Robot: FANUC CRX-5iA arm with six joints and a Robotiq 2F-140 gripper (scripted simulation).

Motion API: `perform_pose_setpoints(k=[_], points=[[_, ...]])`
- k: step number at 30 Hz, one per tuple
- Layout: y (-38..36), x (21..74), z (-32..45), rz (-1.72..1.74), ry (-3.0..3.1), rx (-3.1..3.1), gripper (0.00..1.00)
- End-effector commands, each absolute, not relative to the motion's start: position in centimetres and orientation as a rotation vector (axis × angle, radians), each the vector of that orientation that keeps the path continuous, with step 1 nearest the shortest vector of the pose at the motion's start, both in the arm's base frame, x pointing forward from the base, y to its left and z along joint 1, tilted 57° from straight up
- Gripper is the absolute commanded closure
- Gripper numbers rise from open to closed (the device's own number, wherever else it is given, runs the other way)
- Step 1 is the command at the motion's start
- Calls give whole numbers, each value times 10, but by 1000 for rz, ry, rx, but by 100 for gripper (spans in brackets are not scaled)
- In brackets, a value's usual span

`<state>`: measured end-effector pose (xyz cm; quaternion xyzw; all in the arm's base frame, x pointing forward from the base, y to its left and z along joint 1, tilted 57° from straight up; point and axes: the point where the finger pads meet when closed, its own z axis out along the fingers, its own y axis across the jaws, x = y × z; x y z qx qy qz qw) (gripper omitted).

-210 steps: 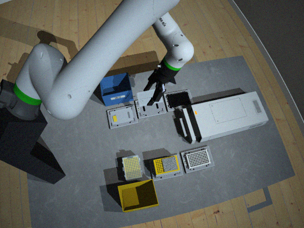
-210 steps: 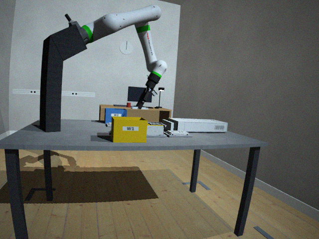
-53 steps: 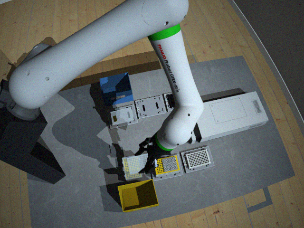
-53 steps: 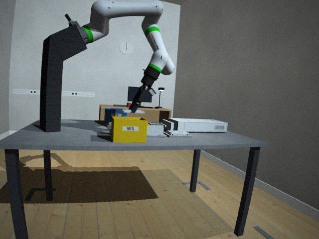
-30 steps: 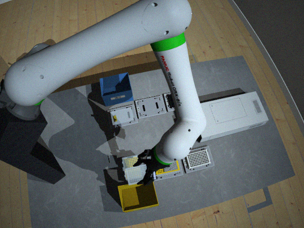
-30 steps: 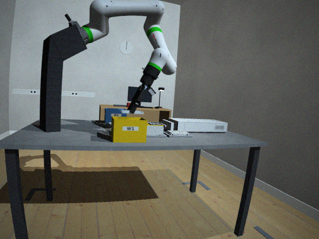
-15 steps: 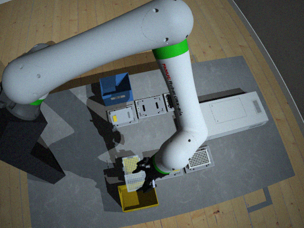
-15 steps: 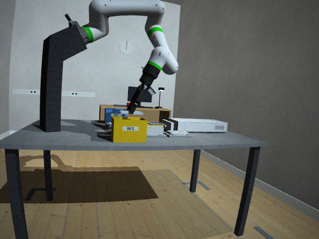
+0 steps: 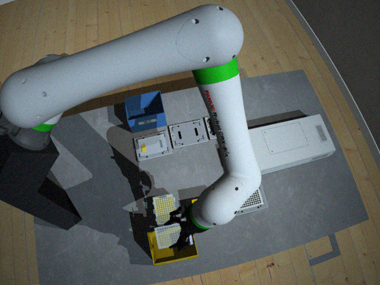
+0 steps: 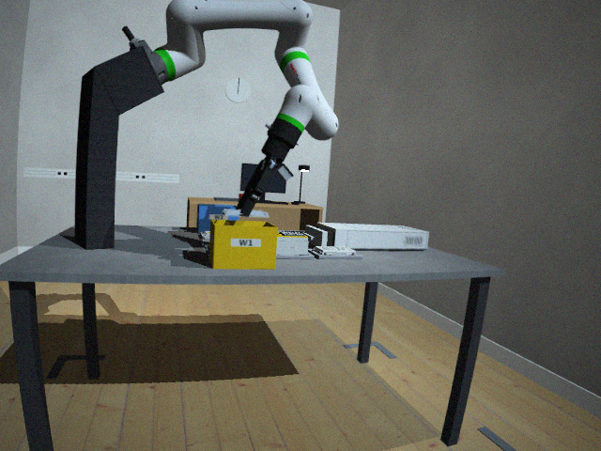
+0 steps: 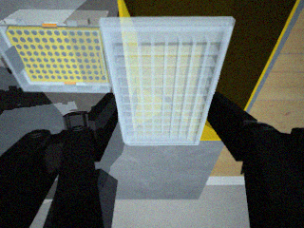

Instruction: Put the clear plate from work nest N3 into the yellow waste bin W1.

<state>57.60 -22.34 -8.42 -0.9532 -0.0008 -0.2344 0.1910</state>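
My gripper (image 9: 179, 228) (image 10: 244, 208) (image 11: 162, 106) is shut on the clear plate (image 9: 167, 235) (image 10: 232, 213) (image 11: 166, 81), with a finger on each long side. It holds the plate in the air over the back rim of the yellow waste bin W1 (image 9: 171, 256) (image 10: 242, 244) (image 11: 256, 38). In the wrist view part of the plate is over the bin's opening and part over the grey bench. W1 stands upright near the bench's front edge.
A plate with yellow wells (image 9: 164, 208) (image 11: 57, 52) sits on a nest just behind W1. A white-welled plate (image 9: 253, 199) lies to the right under the arm. A blue bin (image 9: 143, 110), two flat nests (image 9: 152, 149) (image 9: 187, 133) and a long white unit (image 9: 291, 141) (image 10: 378, 236) stand further back.
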Motion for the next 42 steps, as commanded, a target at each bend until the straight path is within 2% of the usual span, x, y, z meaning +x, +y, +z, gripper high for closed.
perform_pose_setpoints(k=[1,10,42], points=[[-231,575,-89,-659,-2,-2678,90],[-250,572,-103,-659,-2,-2678,90],[-246,585,-112,-659,-2,-2678,90]])
